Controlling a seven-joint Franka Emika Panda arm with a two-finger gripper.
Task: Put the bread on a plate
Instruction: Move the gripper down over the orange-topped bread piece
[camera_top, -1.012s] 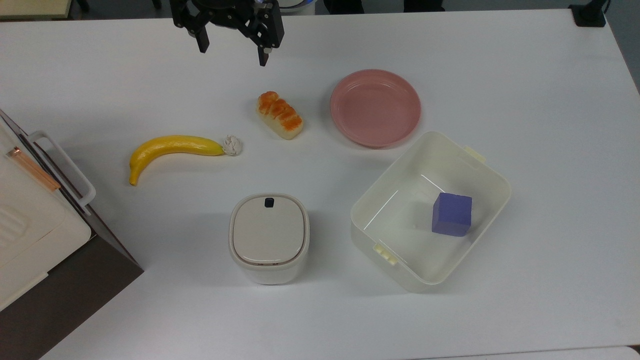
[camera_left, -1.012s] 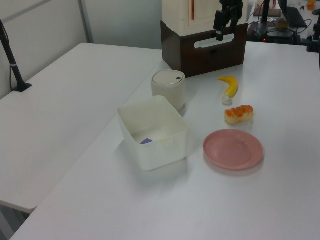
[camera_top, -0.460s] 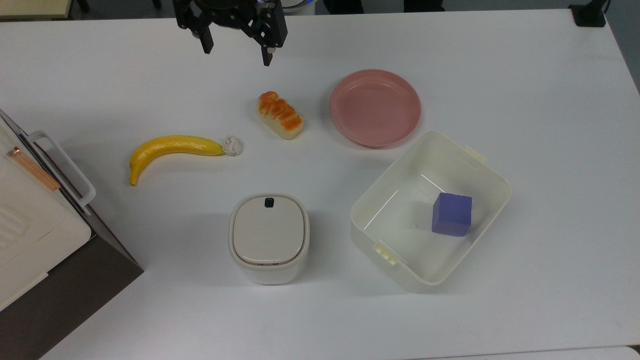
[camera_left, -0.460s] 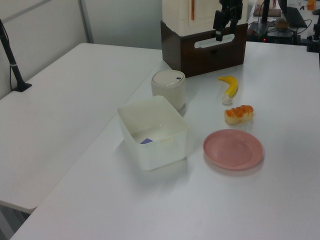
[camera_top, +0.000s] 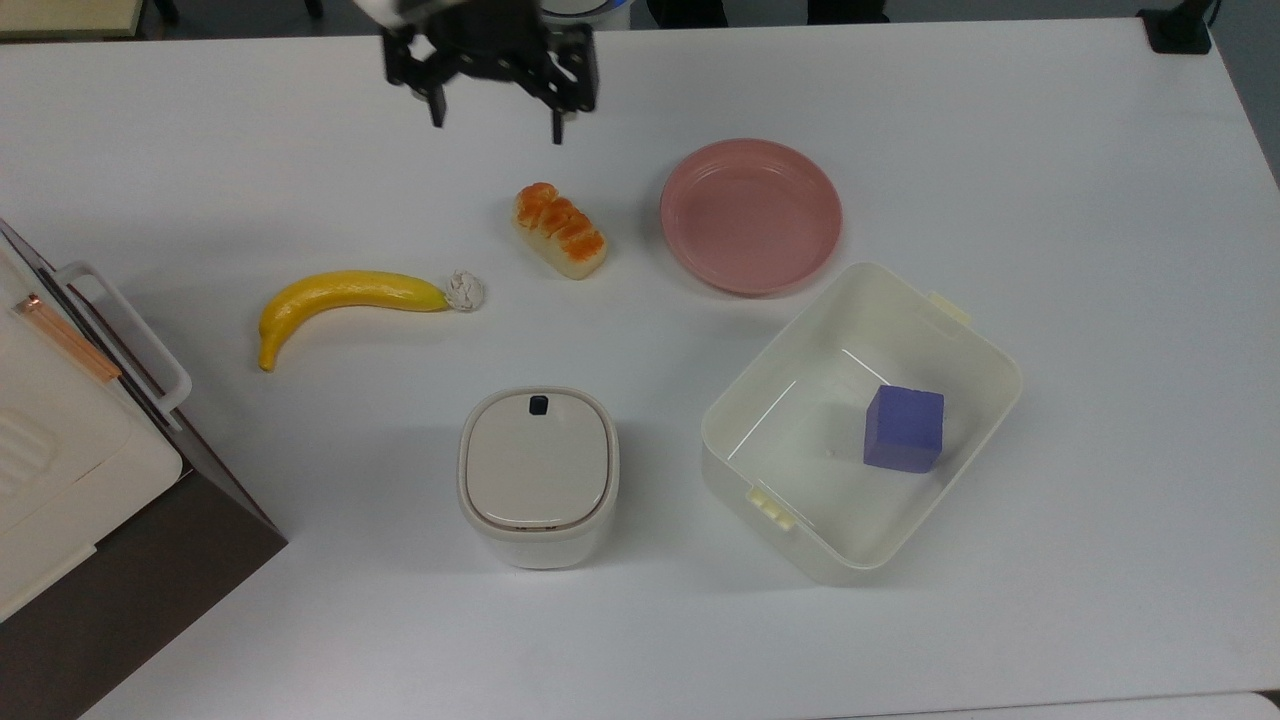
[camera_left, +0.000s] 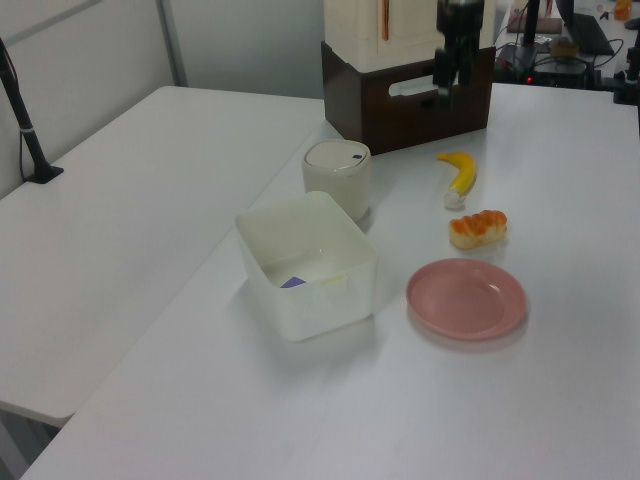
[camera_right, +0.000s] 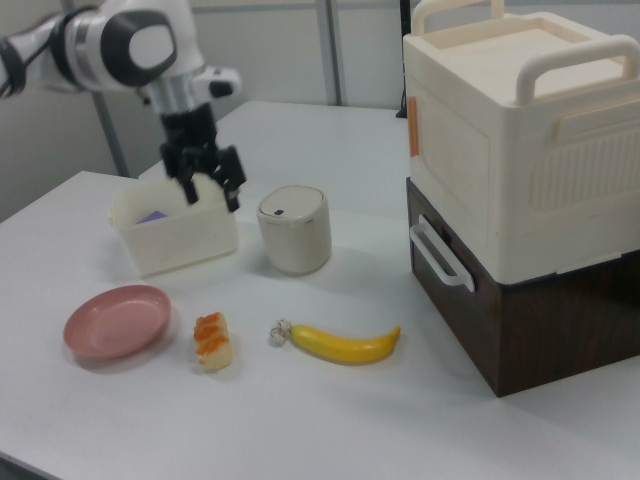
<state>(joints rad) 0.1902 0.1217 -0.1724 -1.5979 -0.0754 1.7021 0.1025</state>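
bread (camera_top: 560, 230) — small oblong toy loaf, cream sides, glazed orange-brown top; lies flat on the white table (camera_top: 1050, 150), set diagonally in the top view, between the banana (camera_top: 350, 300) and the plate (camera_top: 750, 215), nearer the plate but apart from its rim. untouched.

plate — round, pink, shallow, raised rim; nothing on it. sits just beside one corner of the cream tub (camera_top: 860, 420), which holds a purple block (camera_top: 905, 428).

gripper (camera_top: 497, 120) — black two-finger tool, fingers spread wide and holding nothing; in the top view it hangs above bare table, up-screen and slightly left of the bread. in the right view it (camera_right: 208, 188) sits well above the tabletop, in front of the tub.

other items: lidded cream canister (camera_top: 538, 475); cream-and-brown box with handles (camera_right: 515, 190) at the table's edge.

step in hand, by judgement: the approach; pick not yet begun. next move calls for bringing the open fingers over the loaf, turning the wrist so they straddle its short width, then descending to close on the sides — the banana's stub end lies near enough to mind.
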